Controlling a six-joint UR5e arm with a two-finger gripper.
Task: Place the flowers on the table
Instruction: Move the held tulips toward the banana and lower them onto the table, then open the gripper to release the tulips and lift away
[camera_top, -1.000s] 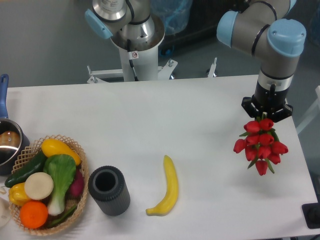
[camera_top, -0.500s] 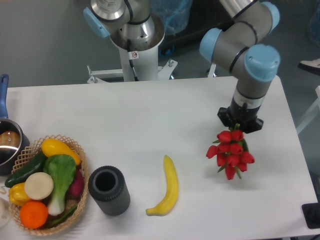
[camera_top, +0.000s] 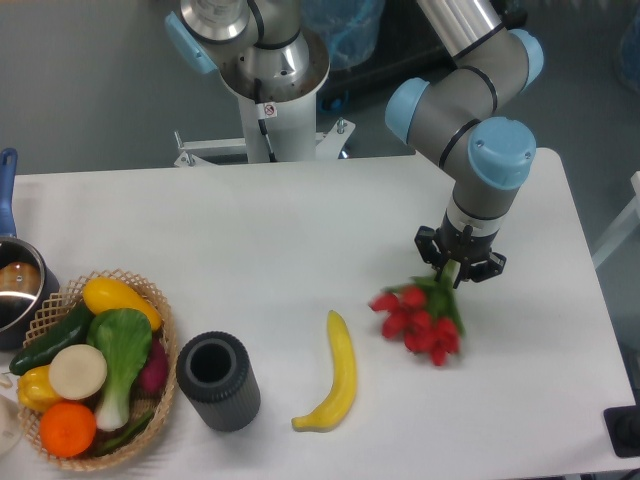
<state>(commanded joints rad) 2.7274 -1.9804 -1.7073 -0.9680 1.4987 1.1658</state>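
The flowers (camera_top: 418, 318), a bunch of red tulip buds with green stems, hang tilted from my gripper (camera_top: 458, 266), buds low and close to the white table (camera_top: 300, 230) right of centre. The gripper is partly open around the stems; its fingers are visible below the wrist. The buds look blurred. I cannot tell whether they touch the tabletop.
A yellow banana (camera_top: 336, 375) lies just left of the flowers. A dark grey cylinder cup (camera_top: 218, 380) stands left of it. A wicker basket (camera_top: 160, 318) of vegetables and fruit sits at the front left, a pot (camera_top: 18, 290) behind it. A black object (camera_top: 626, 430) sits at the right edge.
My gripper has carried the flowers leftward from the right edge toward the middle and lower. The bunch now tilts, with the buds swung to the left.
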